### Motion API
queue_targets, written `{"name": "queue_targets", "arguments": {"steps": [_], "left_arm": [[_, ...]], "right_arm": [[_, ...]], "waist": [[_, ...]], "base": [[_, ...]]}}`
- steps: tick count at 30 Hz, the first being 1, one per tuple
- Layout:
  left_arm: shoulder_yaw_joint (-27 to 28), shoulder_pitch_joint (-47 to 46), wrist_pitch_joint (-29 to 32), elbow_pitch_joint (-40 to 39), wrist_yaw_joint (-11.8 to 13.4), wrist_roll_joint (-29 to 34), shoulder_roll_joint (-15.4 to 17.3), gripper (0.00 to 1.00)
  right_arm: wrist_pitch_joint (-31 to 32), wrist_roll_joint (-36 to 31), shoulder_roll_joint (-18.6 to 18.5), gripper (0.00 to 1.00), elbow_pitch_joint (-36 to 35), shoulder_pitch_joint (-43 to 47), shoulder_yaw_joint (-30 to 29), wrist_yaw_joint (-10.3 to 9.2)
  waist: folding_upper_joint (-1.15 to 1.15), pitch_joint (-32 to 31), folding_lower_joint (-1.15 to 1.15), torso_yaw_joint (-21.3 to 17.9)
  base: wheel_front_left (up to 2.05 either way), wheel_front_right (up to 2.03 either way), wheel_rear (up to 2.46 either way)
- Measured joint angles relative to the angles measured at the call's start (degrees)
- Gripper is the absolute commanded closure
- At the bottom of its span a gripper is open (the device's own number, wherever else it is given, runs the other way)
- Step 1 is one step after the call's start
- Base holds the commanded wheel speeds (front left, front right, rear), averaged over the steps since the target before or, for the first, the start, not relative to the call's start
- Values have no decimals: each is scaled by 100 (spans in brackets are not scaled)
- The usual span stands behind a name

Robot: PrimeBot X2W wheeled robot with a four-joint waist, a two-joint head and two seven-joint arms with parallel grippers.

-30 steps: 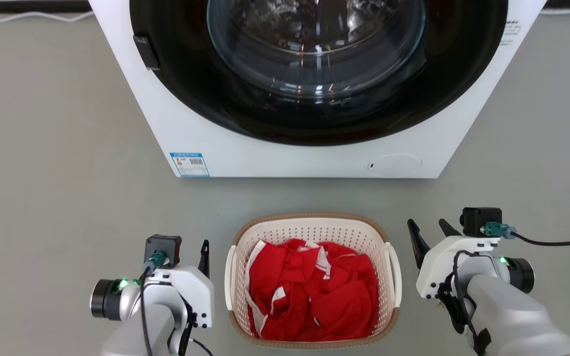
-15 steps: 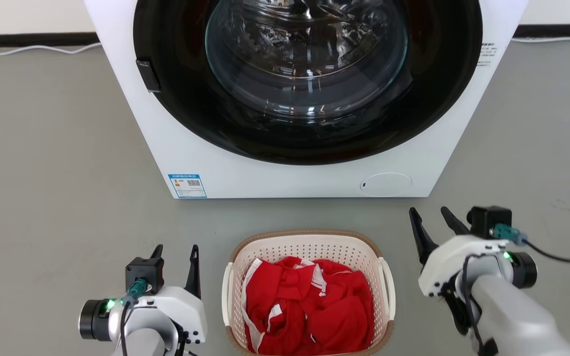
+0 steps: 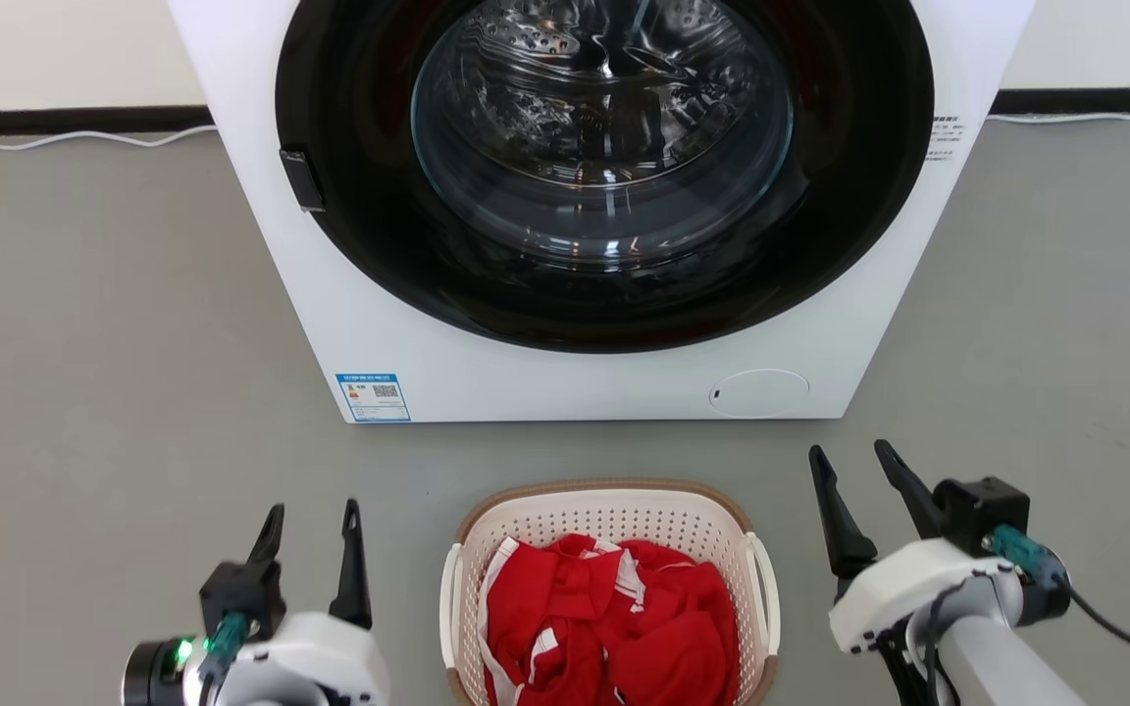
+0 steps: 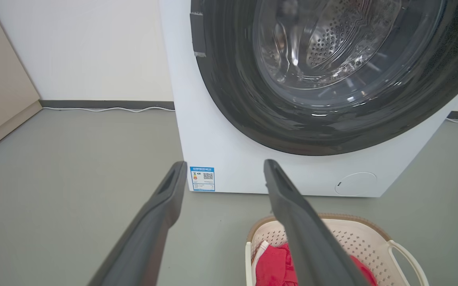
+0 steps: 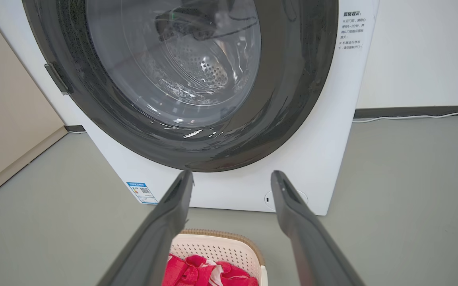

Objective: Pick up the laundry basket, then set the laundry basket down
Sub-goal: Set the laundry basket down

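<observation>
**Washer.** The washer stands on the grey floor toward its far edge, close to the dark baseboard. The round glass door is closed; a perforated metal drum shows through it. A blue label sits at the lower left corner of the front panel and a round cover at the lower right. A white cable runs along the floor's far edge.

**Basket.** The basket stands on the floor in front of the washer, centred under the door and apart from the front panel. It holds crumpled red clothes with white trim, heaped below the rim. Its near end is cut off by the head view's bottom edge.

**Arms.** The left gripper is just left of the basket and the right gripper just right of it – neither touches it. Both point at the washer. Each has its two dark fingers spread, with nothing between them. The right one reaches nearer the washer than the left.

**Basket appearance.** Cream plastic, rounded-rectangular, walls perforated with small holes, brown woven-look rim – one white handle on the left side and another on the right.
</observation>
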Motion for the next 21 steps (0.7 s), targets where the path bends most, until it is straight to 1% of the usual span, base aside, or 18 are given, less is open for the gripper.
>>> {"name": "queue_targets", "arguments": {"steps": [3,5,8,11,16,21], "left_arm": [[235,251,0,-189,-59,190,-63,0],[339,389,0,-280,-147,291,-102,0],[487,568,0,-432,-218,404,-135,0],[583,721,0,-546,-338,598,-148,0],[767,943,0,-754,-404,762,-183,0],[892,1228,0,-935,-446,918,-260,0]], "right_arm": [[-1,-180,15,0,-315,239,-136,0],[-1,-257,24,0,-494,396,-222,0],[-1,-298,41,0,-723,646,-297,0],[-1,-335,74,0,-911,895,-407,0],[-1,-513,93,0,-1247,1191,-570,0],[-1,-575,100,0,-1522,1462,-595,0]], "waist": [[0,-52,0,5],[0,-88,0,17],[0,-140,0,32],[0,-187,0,40],[0,-193,0,16],[0,-224,0,-30]], "base": [[0,0,0],[0,0,0],[0,0,0],[0,0,0],[0,0,0],[0,0,0]]}}
